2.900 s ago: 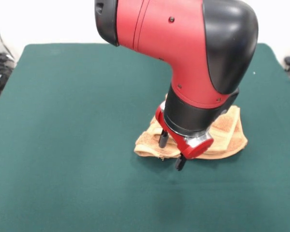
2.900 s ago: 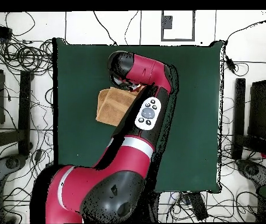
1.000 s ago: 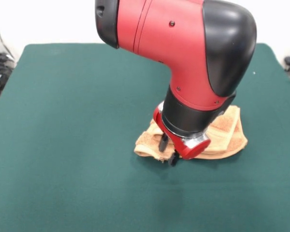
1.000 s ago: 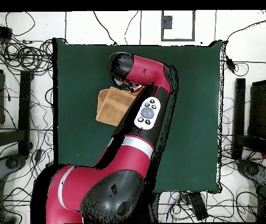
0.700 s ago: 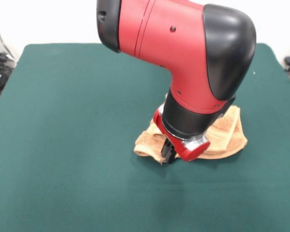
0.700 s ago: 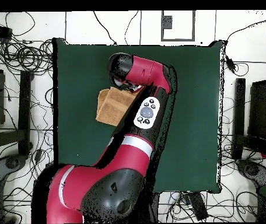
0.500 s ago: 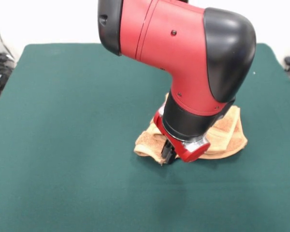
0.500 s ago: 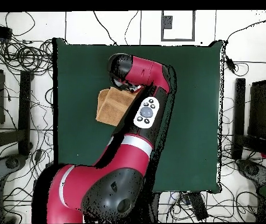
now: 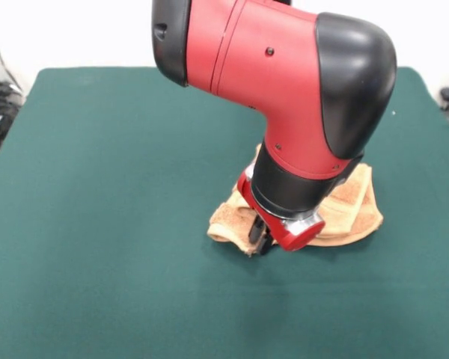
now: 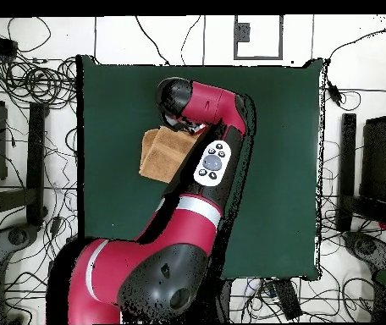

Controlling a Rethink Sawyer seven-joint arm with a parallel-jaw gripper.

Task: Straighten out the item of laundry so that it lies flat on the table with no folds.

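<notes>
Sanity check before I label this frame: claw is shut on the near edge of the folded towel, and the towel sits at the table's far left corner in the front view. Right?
Not quite. The claw does look shut on the near edge of the folded towel, but the front view shows the towel right of centre, well in from every edge of the table, not at a corner.

Bare green counter (image 9: 112,224) lies open all around the bunched towel (image 9: 352,206), whose near-left edge the arm (image 9: 284,82) covers, its tool (image 9: 260,236) apparently closed there.
</notes>
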